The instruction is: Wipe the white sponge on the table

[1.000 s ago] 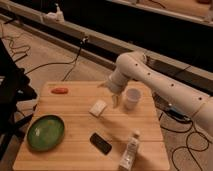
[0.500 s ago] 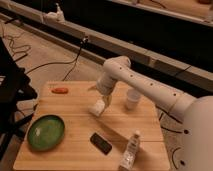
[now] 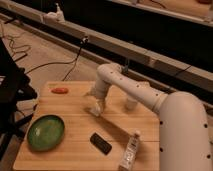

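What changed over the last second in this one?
The arm reached left and down over the table, bringing the pincer onto the sponge; no grip is visible, and the sponge seems not to have moved. The cup, plate, black slab, bottle and red item stayed put.

No readable writing is showing anywhere

Nothing legible is appearing on the bottle [image 3: 130, 151], the black slab [image 3: 100, 143] or the gripper [image 3: 98, 106], which is reaching down to the white sponge [image 3: 93, 111] on the table [image 3: 75, 156]
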Robot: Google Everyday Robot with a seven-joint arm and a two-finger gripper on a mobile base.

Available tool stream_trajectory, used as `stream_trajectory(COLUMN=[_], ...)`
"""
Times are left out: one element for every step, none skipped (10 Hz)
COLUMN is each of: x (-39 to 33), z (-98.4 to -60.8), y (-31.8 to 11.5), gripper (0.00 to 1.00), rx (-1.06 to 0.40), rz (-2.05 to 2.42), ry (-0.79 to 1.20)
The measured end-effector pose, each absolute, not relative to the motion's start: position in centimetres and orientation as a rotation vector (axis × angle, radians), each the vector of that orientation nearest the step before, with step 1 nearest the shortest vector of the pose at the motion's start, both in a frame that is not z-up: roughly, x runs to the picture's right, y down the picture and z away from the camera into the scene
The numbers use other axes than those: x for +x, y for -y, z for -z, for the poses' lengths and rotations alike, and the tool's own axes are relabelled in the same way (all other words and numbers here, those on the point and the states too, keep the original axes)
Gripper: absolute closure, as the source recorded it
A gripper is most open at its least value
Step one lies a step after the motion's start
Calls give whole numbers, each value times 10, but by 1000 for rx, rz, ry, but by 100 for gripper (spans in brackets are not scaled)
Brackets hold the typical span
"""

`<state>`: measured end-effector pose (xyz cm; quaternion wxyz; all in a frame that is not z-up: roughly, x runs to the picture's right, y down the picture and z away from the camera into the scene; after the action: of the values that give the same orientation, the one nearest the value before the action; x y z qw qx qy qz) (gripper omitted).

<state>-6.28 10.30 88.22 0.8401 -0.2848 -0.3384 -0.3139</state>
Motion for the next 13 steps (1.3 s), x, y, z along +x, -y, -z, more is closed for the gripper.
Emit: stream_trajectory(x=[-60, -57, -53, -49, -43, -39, -33, -28, -24, -19, -17, -16, -16], z=[-894, -903, -912, -919, -926, -929, -932, -933, -931, -927, -921, -915, -910], y=[-111, -117, -124, -127, -129, -123, -116, -111, -107, -103, -100, -99, -102], gripper=[20, 20, 25, 33, 43, 54, 65, 74, 82, 92, 99, 100, 100], rx=[-639, -670, -699, -715, -724, -711, -688, -670, -656, -638, -621, -610, -609], rz=[653, 642, 627, 607, 575, 544, 528, 521, 516, 514, 519, 525, 529], ry=[725, 731, 734, 737, 743, 748, 744, 737, 734, 731, 729, 729, 730])
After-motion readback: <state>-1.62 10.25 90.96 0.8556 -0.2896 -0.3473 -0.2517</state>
